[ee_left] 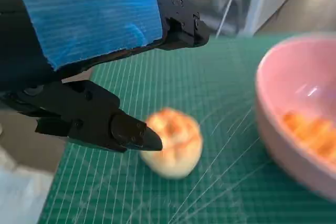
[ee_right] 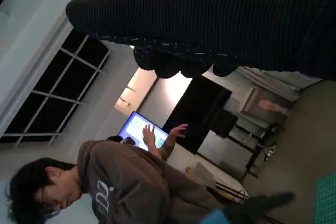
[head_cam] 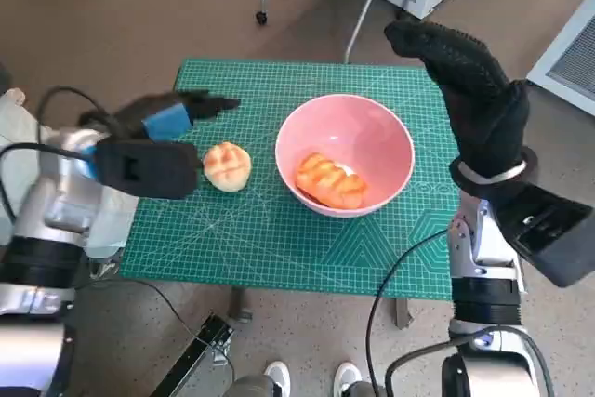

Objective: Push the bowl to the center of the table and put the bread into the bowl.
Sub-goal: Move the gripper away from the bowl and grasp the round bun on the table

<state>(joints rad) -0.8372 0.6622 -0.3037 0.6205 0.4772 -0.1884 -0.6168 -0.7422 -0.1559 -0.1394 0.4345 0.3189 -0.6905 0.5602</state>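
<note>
Risk, as we judged it, lay with the round bread [head_cam: 227, 166] on the desk [head_cam: 279, 239] beside the pink bowl [head_cam: 344, 166], already holding one piece: our left hand [head_cam: 172, 123], fingers apart and empty, could nudge it away, our right hand [head_cam: 474, 90] raised open

green cutting mat [head_cam: 279, 239] covers the desk | brown floor [head_cam: 121, 16] round it | chair legs [head_cam: 358, 16] with a caster beyond the far edge | white shoes [head_cam: 311, 377] at the near edge | person in brown hoodie [ee_right: 136, 187] | lit screen [ee_right: 142, 128]
</note>
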